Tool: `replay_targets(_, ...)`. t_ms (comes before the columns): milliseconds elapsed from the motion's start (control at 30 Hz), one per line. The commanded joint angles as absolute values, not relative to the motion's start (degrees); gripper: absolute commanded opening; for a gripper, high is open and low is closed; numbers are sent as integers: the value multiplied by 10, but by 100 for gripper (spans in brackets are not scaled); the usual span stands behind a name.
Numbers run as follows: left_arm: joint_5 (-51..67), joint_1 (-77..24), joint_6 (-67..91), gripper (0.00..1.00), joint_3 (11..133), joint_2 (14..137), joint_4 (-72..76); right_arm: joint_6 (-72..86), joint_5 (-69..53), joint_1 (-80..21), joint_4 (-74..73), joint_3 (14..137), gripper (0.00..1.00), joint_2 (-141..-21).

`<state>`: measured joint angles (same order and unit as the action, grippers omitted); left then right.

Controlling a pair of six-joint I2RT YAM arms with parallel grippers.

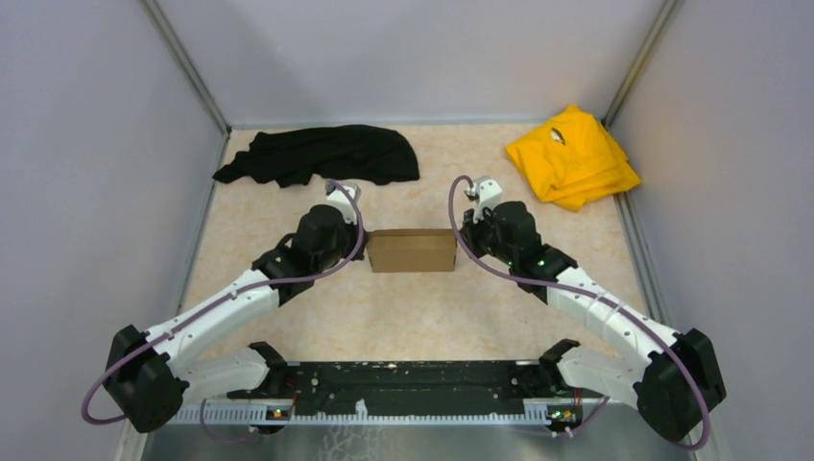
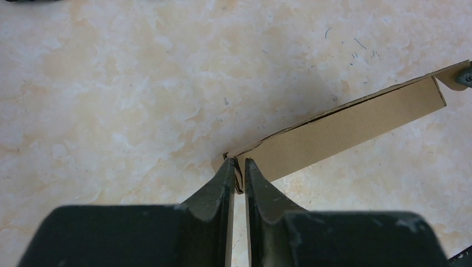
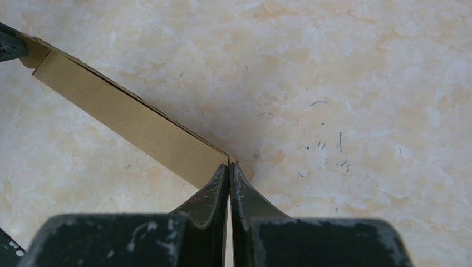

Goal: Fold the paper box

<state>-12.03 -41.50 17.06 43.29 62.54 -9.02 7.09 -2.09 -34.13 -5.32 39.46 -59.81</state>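
The paper box (image 1: 412, 250) is plain brown cardboard, a shallow rectangular shape held up over the middle of the table between my two arms. My left gripper (image 1: 361, 242) is shut on the box's left end; in the left wrist view its jaws (image 2: 237, 167) pinch a thin cardboard flap at the corner of the box (image 2: 345, 125). My right gripper (image 1: 461, 230) is shut on the box's right end; in the right wrist view its jaws (image 3: 229, 169) pinch the cardboard edge of the box (image 3: 133, 119).
A black cloth (image 1: 322, 154) lies at the back left. A yellow cloth (image 1: 573, 156) lies at the back right. Grey walls enclose the table on the left, back and right. The arm bases and a black rail (image 1: 413, 389) line the near edge.
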Motion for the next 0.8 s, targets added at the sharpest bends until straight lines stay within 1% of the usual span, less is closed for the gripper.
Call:
replay_targets(0,-114,-422,180,16,448,626,-90,85,-21,-356,-39,426,0,-602)
replay_targets(767,-124,-429,178,16,445,627,-106,98,-21,-363,-46,431,0,-612)
